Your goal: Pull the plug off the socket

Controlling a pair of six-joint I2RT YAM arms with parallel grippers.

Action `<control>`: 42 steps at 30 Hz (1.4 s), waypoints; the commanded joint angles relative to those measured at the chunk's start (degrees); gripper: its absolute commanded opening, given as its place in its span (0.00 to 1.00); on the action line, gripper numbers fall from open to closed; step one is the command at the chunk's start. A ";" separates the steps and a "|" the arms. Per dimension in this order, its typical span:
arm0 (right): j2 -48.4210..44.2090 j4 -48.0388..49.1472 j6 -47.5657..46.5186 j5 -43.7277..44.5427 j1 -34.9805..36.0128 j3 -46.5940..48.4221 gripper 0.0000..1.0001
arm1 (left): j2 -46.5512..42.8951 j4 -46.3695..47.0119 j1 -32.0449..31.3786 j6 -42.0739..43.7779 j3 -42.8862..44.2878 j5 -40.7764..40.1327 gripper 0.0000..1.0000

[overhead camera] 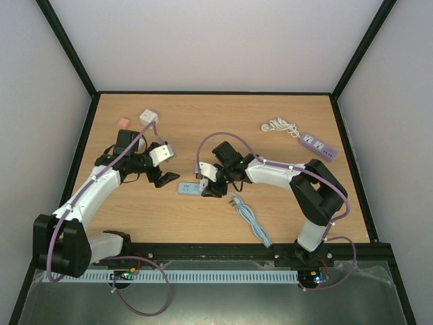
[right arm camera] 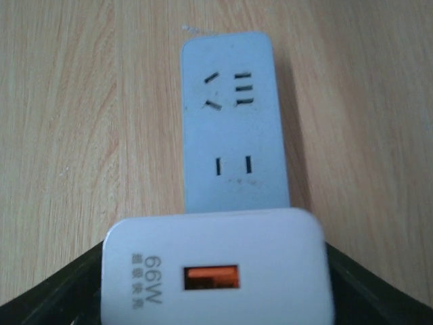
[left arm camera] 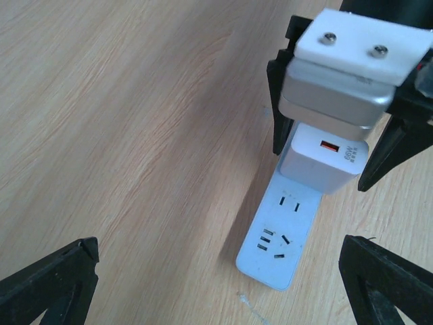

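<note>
Plug (right arm camera: 216, 271) marked 66W, clamped in right claw (overhead camera: 210, 181), at socket strip (right arm camera: 233, 135) middle, left claw (overhead camera: 164, 167) wide

Two sockets (overhead camera: 189, 189) (overhead camera: 318, 145), perhaps two plugs (left arm camera: 325, 159) (overhead camera: 147, 116), two cables (overhead camera: 279, 126) (overhead camera: 249, 217)

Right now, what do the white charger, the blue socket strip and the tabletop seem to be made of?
The charger looks like smooth white moulded plastic: soft sheen, rounded corners, printed grey lettering. The socket strip seems to be matte pale blue plastic, a flat face with cleanly cut slots. The tabletop shows light wood grain; whether it is solid wood or a laminate print I cannot tell.
</note>
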 commanded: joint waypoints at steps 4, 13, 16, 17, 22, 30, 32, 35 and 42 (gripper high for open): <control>-3.24 4.28 1.40 1.43 0.42 -2.60 0.77 | 2.63 -2.47 -0.79 2.81 0.82 4.71 0.99; -6.06 3.75 -3.22 -1.74 -3.98 -6.06 0.75 | 3.29 -2.98 -3.30 6.00 -0.37 7.10 0.99; -5.81 3.39 -5.18 -2.06 -5.76 -7.31 0.73 | 4.25 -3.36 -4.83 7.60 -0.33 7.79 0.99; -5.69 3.23 -5.59 -2.08 -6.13 -7.57 0.72 | 4.63 -3.12 -5.51 7.88 -0.29 7.70 0.99; -5.23 2.47 -6.86 -2.61 -6.24 -8.44 0.67 | 6.88 -1.51 -8.85 8.30 0.06 6.47 0.96; -3.37 0.69 -7.69 -2.11 -5.93 -7.19 0.60 | 10.34 0.21 -13.70 9.41 0.40 3.36 0.88; -2.30 0.32 -7.36 -1.71 -5.84 -6.38 0.58 | 10.15 0.60 -14.26 9.71 -0.06 2.93 0.84; -1.20 0.07 -7.12 -0.79 -5.31 -5.50 0.56 | 8.86 0.97 -14.01 9.85 -0.61 1.53 0.79; 0.58 1.71 -6.05 1.29 -3.28 -5.13 0.37 | 4.83 -0.08 -6.49 10.41 -1.18 4.99 0.73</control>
